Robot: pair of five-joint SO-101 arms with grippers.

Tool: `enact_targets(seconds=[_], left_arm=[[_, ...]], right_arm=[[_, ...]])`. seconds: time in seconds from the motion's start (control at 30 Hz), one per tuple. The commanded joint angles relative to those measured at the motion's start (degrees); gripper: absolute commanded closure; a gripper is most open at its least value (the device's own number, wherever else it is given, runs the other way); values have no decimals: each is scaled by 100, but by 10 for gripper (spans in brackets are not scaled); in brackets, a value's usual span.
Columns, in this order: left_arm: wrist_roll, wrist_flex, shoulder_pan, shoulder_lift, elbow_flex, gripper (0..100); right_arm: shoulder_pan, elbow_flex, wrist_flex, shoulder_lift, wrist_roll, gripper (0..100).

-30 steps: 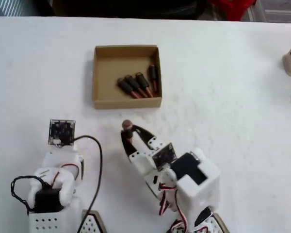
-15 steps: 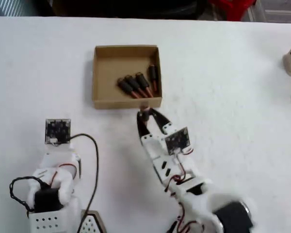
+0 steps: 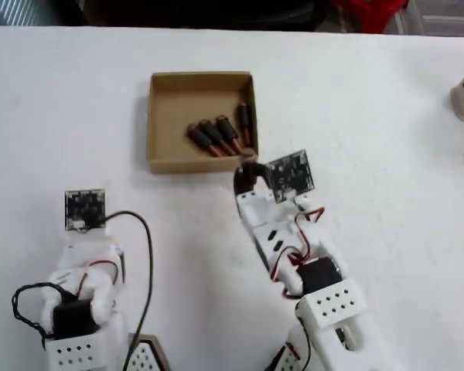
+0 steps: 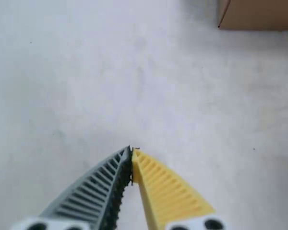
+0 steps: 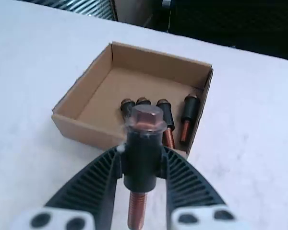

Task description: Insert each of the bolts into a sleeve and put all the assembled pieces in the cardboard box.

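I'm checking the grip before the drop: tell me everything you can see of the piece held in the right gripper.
The assembled piece is a copper-coloured bolt with a flanged hex head, set in a black cylindrical sleeve, its threaded end sticking out below. It stands upright, clamped at the sleeve between the ribbed black jaws of the right gripper. In the high view it is at the near wall of the cardboard box, by the right corner.

An open cardboard box (image 3: 172, 108) sits flat on the white table (image 3: 371, 93), near its middle.
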Motion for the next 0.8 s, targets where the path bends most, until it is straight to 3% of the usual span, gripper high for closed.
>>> enact_targets(seconds=[0.0, 0.37, 0.77], left_arm=[[-35, -105, -57, 31, -141, 977], [-62, -105, -40, 31, -88, 977], [-70, -105, -57, 31, -79, 977]], right_arm=[[84, -923, 92, -4, 0, 978], [84, -3912, 1833, 2079, 0, 978], [242, -6462, 1930, 5262, 9, 978]])
